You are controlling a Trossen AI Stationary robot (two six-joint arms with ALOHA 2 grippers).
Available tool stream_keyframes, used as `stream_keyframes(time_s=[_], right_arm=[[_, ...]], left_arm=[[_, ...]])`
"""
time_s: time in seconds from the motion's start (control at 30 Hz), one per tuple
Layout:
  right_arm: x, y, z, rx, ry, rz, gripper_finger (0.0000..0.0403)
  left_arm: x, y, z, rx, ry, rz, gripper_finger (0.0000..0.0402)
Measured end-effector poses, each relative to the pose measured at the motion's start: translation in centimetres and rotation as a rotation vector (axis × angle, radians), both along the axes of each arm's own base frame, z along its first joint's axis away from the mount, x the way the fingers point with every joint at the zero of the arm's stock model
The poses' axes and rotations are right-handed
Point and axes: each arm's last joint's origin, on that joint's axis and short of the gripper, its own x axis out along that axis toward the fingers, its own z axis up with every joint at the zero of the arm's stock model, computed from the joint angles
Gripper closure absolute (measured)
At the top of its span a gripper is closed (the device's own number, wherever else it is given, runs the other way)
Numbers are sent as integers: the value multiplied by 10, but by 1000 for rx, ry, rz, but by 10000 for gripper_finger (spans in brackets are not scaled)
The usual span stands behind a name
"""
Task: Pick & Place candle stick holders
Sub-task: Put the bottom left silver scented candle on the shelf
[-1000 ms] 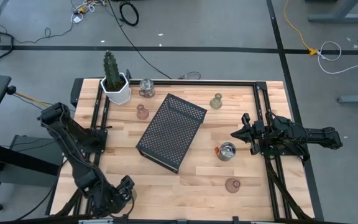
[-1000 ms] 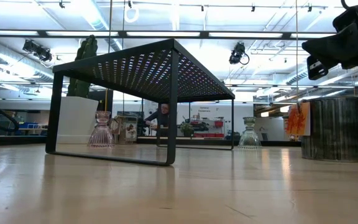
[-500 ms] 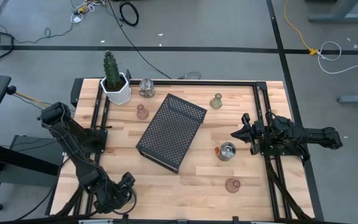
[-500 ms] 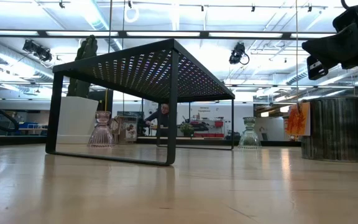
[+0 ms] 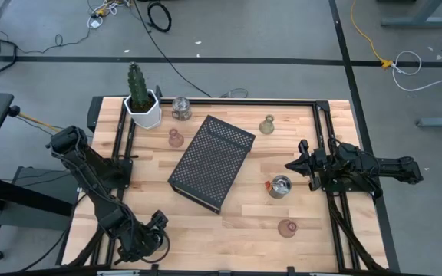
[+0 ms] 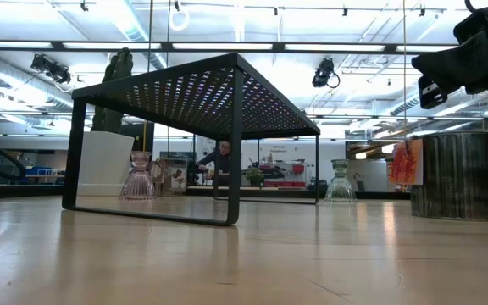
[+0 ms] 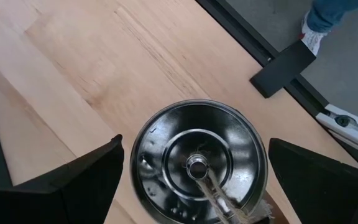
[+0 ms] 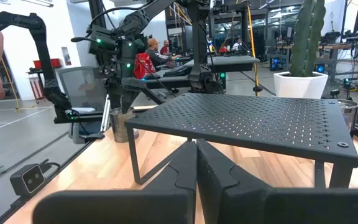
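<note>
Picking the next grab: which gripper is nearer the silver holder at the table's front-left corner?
Left. The left gripper hangs open directly over that silver holder, fingers either side. The right gripper is shut, far across the table at the right edge.

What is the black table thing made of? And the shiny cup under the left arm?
The black tray looks like painted metal: thin, stiff, full of punched holes. The shiny holder looks like polished metal, since it mirrors the light, though silvered glass is possible.
</note>
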Motion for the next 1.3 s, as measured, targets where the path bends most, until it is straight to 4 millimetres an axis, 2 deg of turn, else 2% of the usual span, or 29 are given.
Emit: stream_keyframes(time_s=[0.43,0.73,1.3], right_arm=[[0,0,0,0,0,0,391],[0,0,0,0,0,0,391],[0,0,0,0,0,0,391]], left_arm=[[-1,1,-1,15,17,-3,2],[3,-1,-13,54,50,1,2],[5,-2,-18,53,81,-2,3]])
